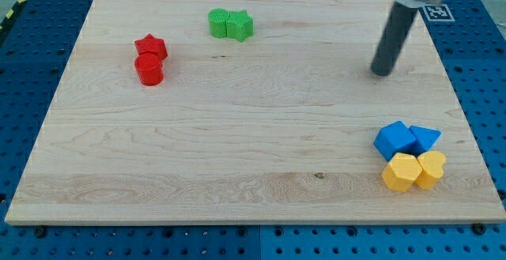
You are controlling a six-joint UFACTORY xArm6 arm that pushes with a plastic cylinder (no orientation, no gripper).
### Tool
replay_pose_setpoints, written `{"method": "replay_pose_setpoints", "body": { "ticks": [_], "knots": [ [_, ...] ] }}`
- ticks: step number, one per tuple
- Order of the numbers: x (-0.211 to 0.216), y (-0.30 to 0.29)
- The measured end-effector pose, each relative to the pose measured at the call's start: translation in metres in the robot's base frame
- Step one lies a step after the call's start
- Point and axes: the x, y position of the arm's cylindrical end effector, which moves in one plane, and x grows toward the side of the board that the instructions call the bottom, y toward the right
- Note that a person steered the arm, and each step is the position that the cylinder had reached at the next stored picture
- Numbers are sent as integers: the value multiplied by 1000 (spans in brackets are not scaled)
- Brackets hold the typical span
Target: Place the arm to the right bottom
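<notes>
Eight small matte plastic blocks sit in pairs on the pale wooden bench [253, 149], visible grain, over a blue perforated base [24, 47]. Red star block [151, 47] touching the red cylinder block [149, 69] below it, view's upper left. Green rounded block [218, 23] butted against the green star block [240, 25], top centre. Lower right cluster: blue cube block [394, 140], blue triangular block [424, 139], yellow hexagonal block [401, 172], yellow heart-shaped block [432, 169], all packed together. No hand on this rig, so nothing held: just a straight dark smooth rod. My tip [383, 73] rests on the board at upper right, well above the blue/yellow cluster, touching no block.
</notes>
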Motion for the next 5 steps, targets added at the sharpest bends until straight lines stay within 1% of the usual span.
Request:
{"method": "replay_pose_setpoints", "body": {
  "ticks": [1,2,3,5],
  "knots": [
    [16,58],
    [51,86],
    [93,88],
    [143,87]
  ]
}}
